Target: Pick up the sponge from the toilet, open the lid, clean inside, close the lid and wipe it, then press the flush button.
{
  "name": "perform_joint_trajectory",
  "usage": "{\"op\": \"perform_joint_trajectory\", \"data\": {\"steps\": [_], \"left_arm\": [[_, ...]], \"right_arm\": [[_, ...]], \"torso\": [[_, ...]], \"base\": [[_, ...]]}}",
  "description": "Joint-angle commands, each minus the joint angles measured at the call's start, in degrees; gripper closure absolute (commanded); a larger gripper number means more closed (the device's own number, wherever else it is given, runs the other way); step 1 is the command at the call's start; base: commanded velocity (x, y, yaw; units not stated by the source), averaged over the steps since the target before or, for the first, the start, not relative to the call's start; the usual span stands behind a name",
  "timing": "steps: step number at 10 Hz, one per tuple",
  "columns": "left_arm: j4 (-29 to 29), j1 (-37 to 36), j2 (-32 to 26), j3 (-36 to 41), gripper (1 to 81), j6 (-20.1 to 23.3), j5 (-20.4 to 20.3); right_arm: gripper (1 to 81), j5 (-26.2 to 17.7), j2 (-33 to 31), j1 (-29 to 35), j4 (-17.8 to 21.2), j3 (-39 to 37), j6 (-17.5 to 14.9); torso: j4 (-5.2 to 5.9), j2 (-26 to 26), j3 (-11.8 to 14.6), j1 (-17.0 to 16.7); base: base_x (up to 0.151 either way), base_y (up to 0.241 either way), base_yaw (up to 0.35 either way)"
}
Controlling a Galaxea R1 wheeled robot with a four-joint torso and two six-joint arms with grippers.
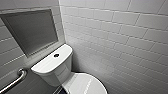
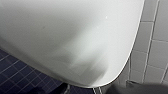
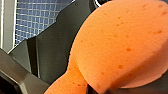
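Plainly the right hand [image 3: 83,86] is clamped on the sponge [image 3: 120,42], pinching one narrow end so that most of the orange block bulges free beyond the grip. Whether the left hand is open or closed I cannot tell; a glossy white curve of the toilet [image 2: 70,37] lies close before it. The lid [image 1: 86,85] looks down, and the flush button [image 1: 56,55] sits on the tank top. Likely risk: with so shallow a pinch, rubbing on slick ceramic could fold the sponge or drag it out.
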Motion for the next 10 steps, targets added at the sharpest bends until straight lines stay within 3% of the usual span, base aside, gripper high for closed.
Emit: {"op": "perform_joint_trajectory", "data": {"steps": [1, 6, 10], "left_arm": [[-1.7, -8.8, 0.5, 2.1, 1.0, 0.9, 0.5], [-6.5, -8.8, 2.4, -4.0, 1.0, 0.8, -0.1], [-6.6, -11.3, 2.8, -2.6, 1.0, 0.8, -0.2]], "right_arm": [[81.1, -2.3, -1.3, 0.1, -1.0, 0.3, 0.1], [81.1, -2.2, -1.2, -0.1, -1.0, 0.2, 0.1], [81.1, -2.3, -1.0, -0.1, -1.0, 0.2, 0.1]], "torso": [[0.0, 0.0, 0.0, 0.0], [0.0, 0.0, 0.0, 0.0], [0.0, 0.0, 0.0, 0.0]], "base": [[0.0, 0.0, 0.0], [0.0, 0.0, 0.0], [0.0, 0.0, 0.0]]}}
